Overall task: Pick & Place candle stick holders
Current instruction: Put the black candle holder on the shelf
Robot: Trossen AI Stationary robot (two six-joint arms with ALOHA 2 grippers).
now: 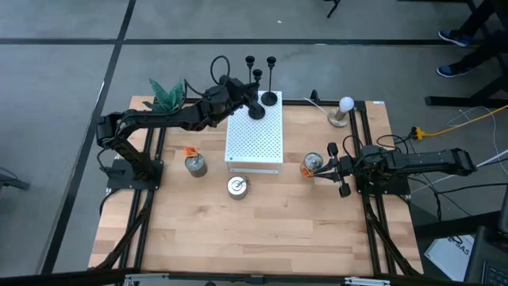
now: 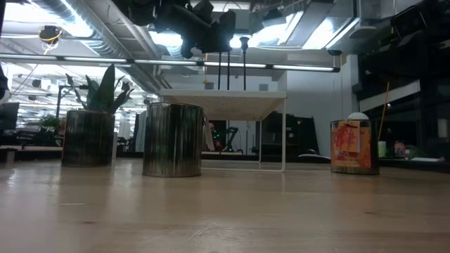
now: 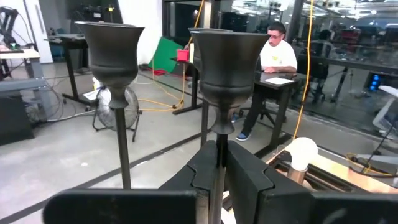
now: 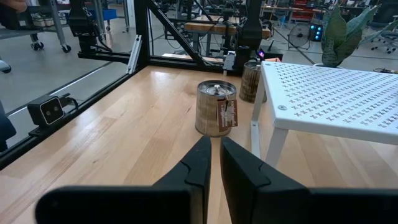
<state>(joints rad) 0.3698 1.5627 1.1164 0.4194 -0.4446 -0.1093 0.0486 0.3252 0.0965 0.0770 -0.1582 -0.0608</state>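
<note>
Three slim black candle stick holders stand close together at the far end of the white perforated stand (image 1: 254,139). Two round bases (image 1: 270,98) (image 1: 256,111) show on its top. My left gripper (image 1: 248,95) reaches level from the left over the stand's far edge, shut on one holder (image 3: 227,62). A second holder (image 3: 115,56) stands beside the held one and is not touched. My right gripper (image 1: 343,171) waits at the table's right side, shut and holding nothing (image 4: 216,162). My left gripper pinches the holder's thin stem (image 3: 219,146) between its two fingers (image 3: 249,180), a little below the cup. The fingers come level from the table's left and lie across the stem. The holder stays upright. Its base shows just below the gripper, still resting on the stand.
Three short silver tins (image 1: 195,164) (image 1: 237,186) (image 1: 314,164) stand near the stand's front. A white bulb on a wooden base (image 1: 343,111) is at the far right, a green plant (image 1: 167,95) at the far left. A person sits at a desk beyond the table (image 3: 277,56).
</note>
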